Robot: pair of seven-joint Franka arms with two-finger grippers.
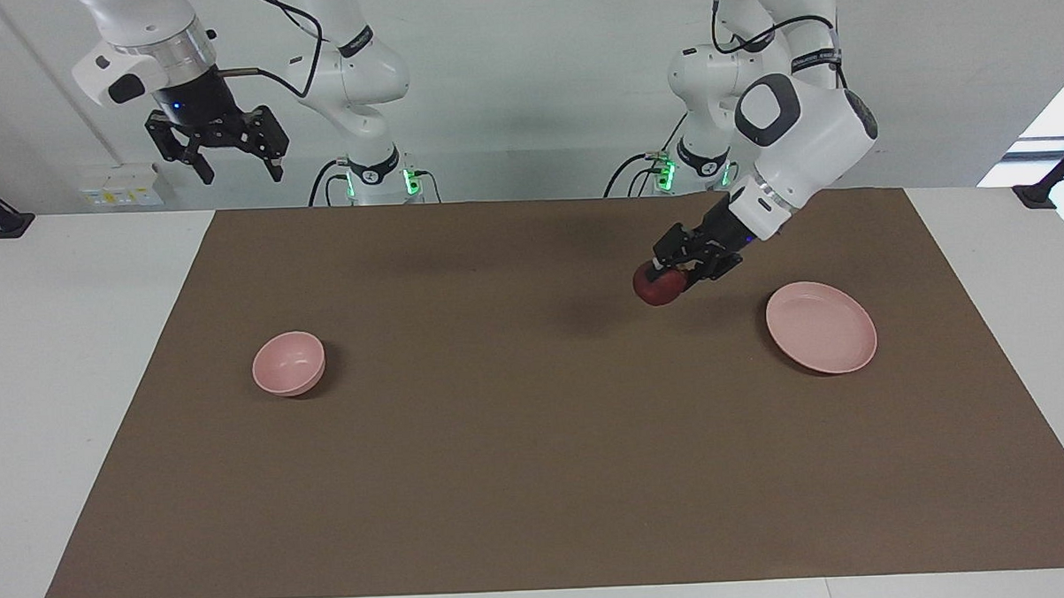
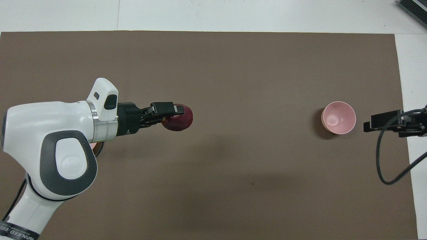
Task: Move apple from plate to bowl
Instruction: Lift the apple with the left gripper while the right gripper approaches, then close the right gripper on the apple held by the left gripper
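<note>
My left gripper [image 1: 666, 271] [image 2: 173, 115] is shut on the dark-red apple [image 1: 660, 286] [image 2: 179, 120] and holds it in the air over the brown mat, between plate and bowl. The flat pink plate [image 1: 821, 327] lies bare at the left arm's end of the mat; in the overhead view my left arm hides almost all of it. The small deep pink bowl [image 1: 289, 363] [image 2: 339, 117] sits at the right arm's end with nothing in it. My right gripper [image 1: 231, 163] hangs open, high above the table's edge near its base; in the overhead view its tip [image 2: 383, 121] shows beside the bowl.
A brown mat [image 1: 538, 476] [image 2: 233, 66] covers most of the white table [image 1: 74, 350]. A black cable [image 2: 383, 160] loops from the right arm over the table's end.
</note>
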